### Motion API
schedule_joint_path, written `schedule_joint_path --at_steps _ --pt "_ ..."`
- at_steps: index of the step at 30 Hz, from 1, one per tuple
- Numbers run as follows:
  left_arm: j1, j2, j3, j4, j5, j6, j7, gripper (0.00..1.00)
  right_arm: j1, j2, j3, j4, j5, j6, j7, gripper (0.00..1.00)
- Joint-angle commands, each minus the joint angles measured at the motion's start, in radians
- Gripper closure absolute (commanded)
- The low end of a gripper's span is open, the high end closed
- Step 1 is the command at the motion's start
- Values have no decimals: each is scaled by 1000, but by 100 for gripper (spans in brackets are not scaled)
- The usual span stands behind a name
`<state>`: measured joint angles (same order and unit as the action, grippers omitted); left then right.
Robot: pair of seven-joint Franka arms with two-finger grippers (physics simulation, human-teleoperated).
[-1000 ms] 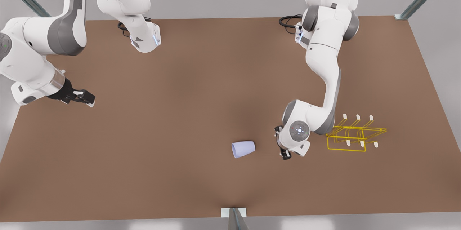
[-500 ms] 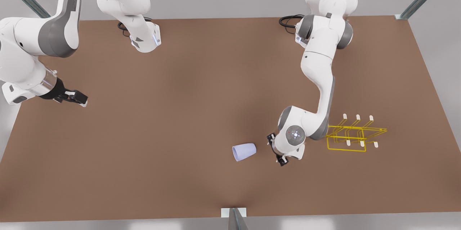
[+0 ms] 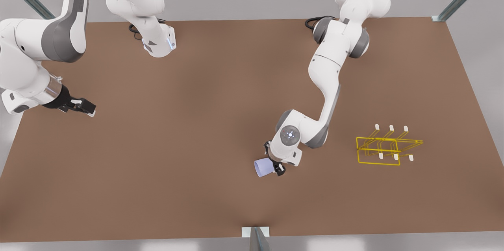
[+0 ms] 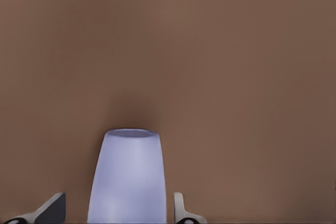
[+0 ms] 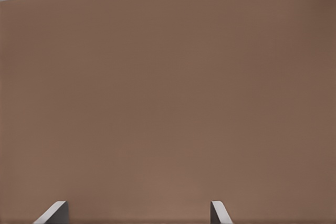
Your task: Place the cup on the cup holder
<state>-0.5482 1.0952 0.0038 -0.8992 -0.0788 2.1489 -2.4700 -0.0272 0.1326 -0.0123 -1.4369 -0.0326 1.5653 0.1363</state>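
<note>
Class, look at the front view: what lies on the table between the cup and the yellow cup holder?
Only the left gripper and its arm, fingers open around the cup. Beyond them, bare table runs to the cup holder.

Front view high above table (image 3: 197, 125), wrist views low, close, facing tabletop

The left hand (image 3: 274, 165) has moved from beside the cup holder (image 3: 388, 146) onto the cup (image 3: 263, 167).

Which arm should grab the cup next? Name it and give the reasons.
The left. Its open end effector already straddles the cup, which lies on its side on the table. The right end effector waits open far off at the front view's left edge.
</note>
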Motion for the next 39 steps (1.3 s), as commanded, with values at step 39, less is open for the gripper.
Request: schedule_joint_path --at_steps 39 --pt "-1 101 -19 -7 -1 220 -107 23 -2 39 -2 41 -1 -28 5 0"
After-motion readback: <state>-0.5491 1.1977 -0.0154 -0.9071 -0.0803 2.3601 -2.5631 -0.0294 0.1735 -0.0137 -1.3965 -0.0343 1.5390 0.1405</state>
